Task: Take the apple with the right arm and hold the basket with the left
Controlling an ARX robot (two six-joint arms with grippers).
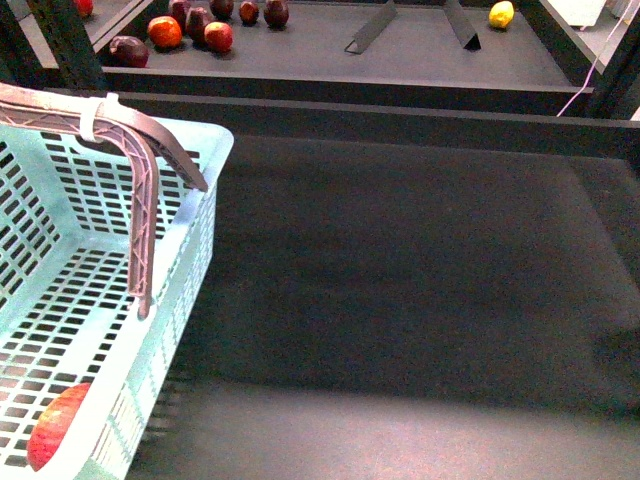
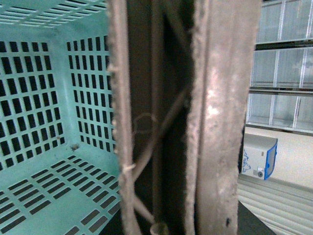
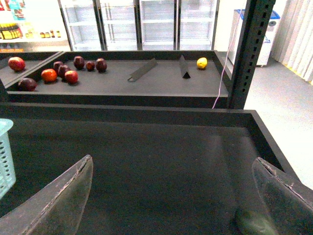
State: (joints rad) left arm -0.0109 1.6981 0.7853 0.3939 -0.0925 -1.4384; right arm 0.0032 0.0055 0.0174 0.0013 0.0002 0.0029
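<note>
A dark, rimmed display shelf (image 1: 400,300) is seen in front, with a second shelf (image 3: 161,85) raised behind its far edge. A black perforated upright (image 3: 249,49) is set at the far right corner. Glass-door refrigerators (image 3: 159,22) are lined along the back wall, and a grey floor (image 3: 266,85) is lit brightly.

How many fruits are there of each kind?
Apple in the basket: 1
Lemon: 1
Small red and dark fruits grouped together: 8
Lone red fruit off to the side: 1
Total: 11

Right tool (image 3: 172,161), fingers (image 3: 63,196) wide apart
</note>
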